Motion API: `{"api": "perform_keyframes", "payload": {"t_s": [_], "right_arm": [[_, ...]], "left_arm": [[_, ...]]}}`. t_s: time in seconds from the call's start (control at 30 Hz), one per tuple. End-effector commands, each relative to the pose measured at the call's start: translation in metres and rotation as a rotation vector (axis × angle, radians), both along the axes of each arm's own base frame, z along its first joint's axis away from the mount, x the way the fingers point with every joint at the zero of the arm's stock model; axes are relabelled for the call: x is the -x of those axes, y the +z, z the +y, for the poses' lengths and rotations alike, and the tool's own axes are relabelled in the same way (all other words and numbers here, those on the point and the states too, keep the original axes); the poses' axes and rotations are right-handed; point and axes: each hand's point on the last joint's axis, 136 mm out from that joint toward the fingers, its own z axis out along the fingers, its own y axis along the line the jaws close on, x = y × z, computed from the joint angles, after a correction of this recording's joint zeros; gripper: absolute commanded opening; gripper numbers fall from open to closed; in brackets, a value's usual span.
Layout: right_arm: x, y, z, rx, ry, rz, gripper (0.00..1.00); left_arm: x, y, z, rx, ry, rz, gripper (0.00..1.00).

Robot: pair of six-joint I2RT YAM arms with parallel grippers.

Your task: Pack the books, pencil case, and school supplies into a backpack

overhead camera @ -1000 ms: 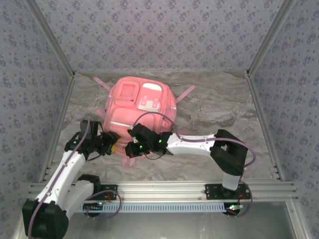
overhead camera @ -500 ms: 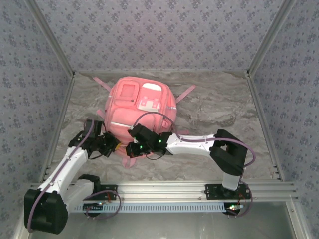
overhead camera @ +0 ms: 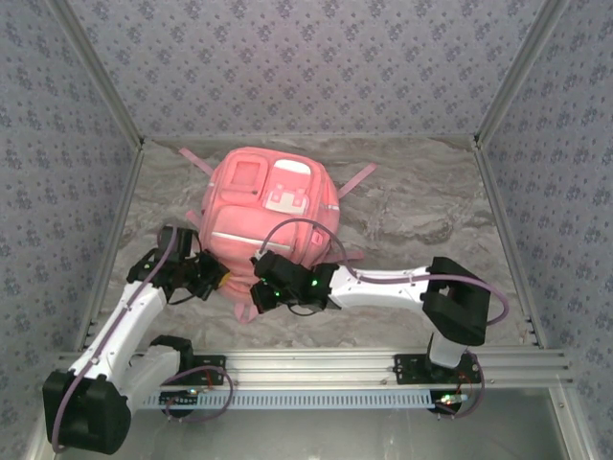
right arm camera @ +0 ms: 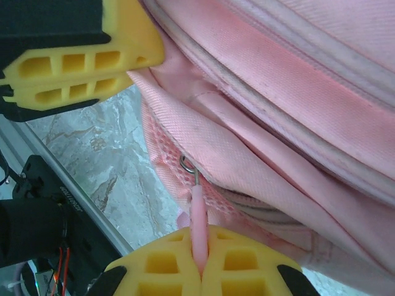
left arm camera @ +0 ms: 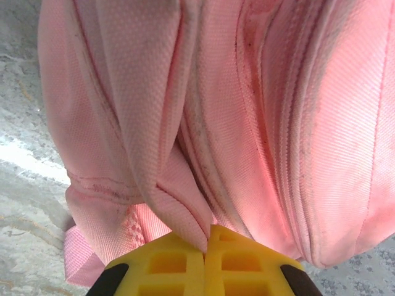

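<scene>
Pink backpack front-side up, mid-way across the marbled desk. At its near edge, left tool pinched tight on a fold of the pink fabric. Just beside, right tool clamped on a slim pink zipper pull, metal ring above.

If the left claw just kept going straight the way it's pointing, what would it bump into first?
The left gripper is shut on a fold of the backpack. Going straight on, it would most likely press into the backpack's bulging pink side just beyond.
</scene>
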Motion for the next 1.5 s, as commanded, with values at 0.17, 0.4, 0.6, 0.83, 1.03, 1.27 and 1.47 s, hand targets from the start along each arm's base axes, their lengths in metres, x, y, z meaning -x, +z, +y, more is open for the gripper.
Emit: {"api": "perform_keyframes", "payload": {"t_s": [0.17,0.4,0.6,0.83,1.03,1.27,1.47], "right_arm": [[-0.005,0.001,-0.035,0.081,-0.054,-0.077,0.00],[-0.012,0.003,-0.060,0.107,-0.106,-0.130,0.00],[-0.019,-0.003,-0.080,0.118,-0.151,-0.130,0.00],[-0.029,-0.013,-0.101,0.126,-0.198,-0.120,0.00],[-0.040,-0.020,-0.115,0.131,-0.230,-0.109,0.00],[-0.053,-0.029,-0.129,0.145,-0.257,-0.091,0.00],[-0.068,-0.036,-0.144,0.161,-0.290,-0.078,0.00]], "left_arm": [[-0.013,0.038,0.008,-0.010,0.034,-0.104,0.00],[-0.012,0.049,0.011,-0.013,0.039,-0.122,0.00],[-0.012,0.053,0.013,-0.015,0.043,-0.125,0.00],[-0.012,0.055,0.014,-0.017,0.040,-0.128,0.00],[-0.009,0.053,0.015,-0.023,0.038,-0.128,0.00],[-0.006,0.053,0.018,-0.039,0.034,-0.132,0.00],[-0.003,0.051,0.018,-0.044,0.026,-0.133,0.00]]}}
